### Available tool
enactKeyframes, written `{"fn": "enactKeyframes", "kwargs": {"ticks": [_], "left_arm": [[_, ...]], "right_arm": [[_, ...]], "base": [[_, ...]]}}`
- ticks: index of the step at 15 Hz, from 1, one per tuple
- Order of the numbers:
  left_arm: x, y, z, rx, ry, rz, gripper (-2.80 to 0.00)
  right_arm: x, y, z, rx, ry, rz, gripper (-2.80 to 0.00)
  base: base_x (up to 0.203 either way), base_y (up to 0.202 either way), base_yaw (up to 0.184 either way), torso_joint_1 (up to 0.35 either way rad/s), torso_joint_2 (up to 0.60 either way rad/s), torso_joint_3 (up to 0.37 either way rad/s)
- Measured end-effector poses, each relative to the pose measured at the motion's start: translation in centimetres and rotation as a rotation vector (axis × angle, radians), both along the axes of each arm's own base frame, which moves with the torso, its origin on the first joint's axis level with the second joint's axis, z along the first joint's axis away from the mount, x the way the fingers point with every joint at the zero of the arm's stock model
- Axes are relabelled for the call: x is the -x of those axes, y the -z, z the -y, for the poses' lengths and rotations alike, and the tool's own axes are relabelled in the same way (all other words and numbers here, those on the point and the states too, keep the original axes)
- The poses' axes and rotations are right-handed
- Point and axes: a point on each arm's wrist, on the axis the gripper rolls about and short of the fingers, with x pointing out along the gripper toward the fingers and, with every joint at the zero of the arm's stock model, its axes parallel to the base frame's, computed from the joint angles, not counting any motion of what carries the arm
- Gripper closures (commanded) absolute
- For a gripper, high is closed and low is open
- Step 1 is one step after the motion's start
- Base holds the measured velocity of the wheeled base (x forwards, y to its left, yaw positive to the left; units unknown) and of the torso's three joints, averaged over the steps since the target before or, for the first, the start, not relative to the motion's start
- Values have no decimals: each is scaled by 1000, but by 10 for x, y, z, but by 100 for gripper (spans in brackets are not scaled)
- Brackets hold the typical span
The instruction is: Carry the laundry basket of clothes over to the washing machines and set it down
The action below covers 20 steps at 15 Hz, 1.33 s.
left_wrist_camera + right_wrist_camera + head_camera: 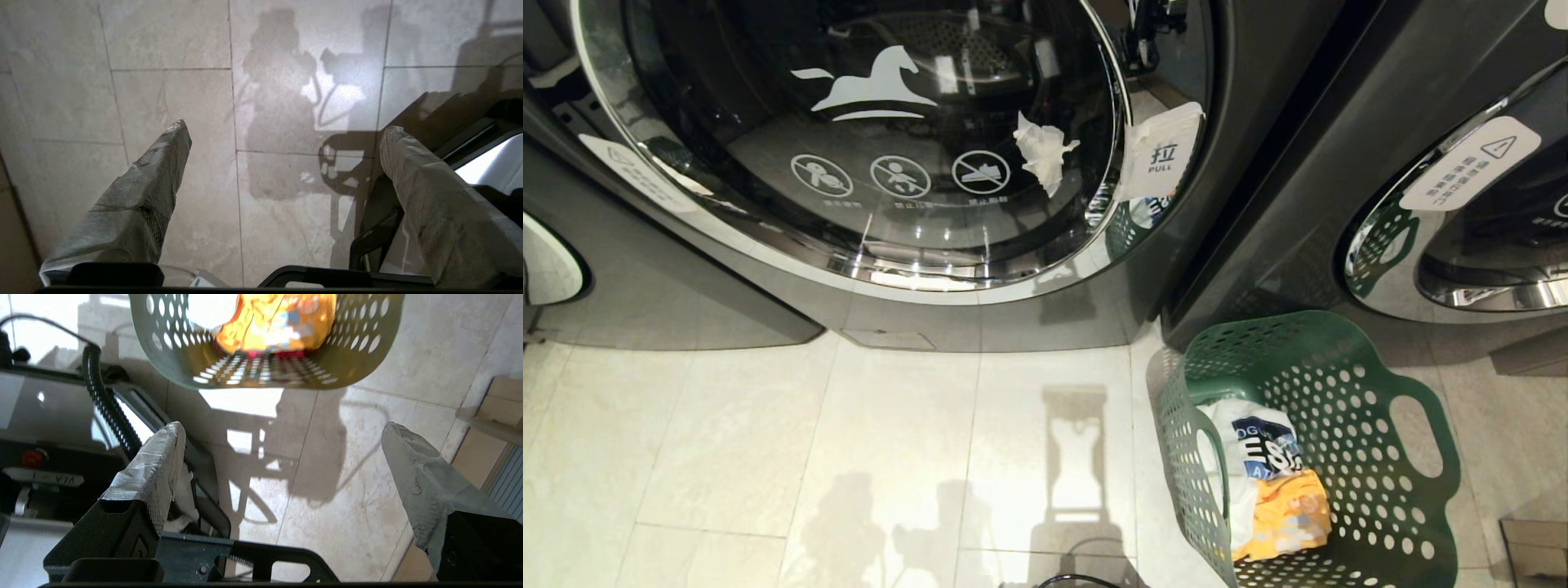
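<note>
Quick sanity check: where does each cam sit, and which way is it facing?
Head: up high, angled down at the washing machines, laundry basket and floor; no arm shows.
Left wrist: behind the open left gripper, facing bare floor.
Right wrist: behind the open right gripper, facing the basket's end.
Shared: head and right wrist both show the basket's clothes.

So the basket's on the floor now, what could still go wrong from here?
The dark green perforated plastic laundry basket sits right against the dark grey washing machines, so it might block a round glass door from swinging open. The open right claw hangs near the basket's rim and could nudge it when it moves. The heaped white and yellow-orange clothes might spill if bumped.
</note>
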Motion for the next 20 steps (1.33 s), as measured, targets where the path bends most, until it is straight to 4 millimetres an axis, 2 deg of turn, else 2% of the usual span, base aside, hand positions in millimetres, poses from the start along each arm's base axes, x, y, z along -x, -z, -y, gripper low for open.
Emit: {"fn": "enactKeyframes", "kwargs": {"ticks": [3, 8, 20], "left_arm": [[13, 6, 4, 53, 161, 124, -280], [31, 10, 4, 40, 226, 343, -280], [36, 12, 4, 47, 221, 461, -280]], "right_arm": [[11, 1, 0, 2, 19, 137, -280], [28, 5, 1, -40, 73, 341, -280], [31, 6, 0, -102, 95, 385, -280]], "base": [[0, 0, 0, 0, 0, 0], [0, 0, 0, 0, 0, 0], [0, 0, 0, 0, 0, 0]]}}
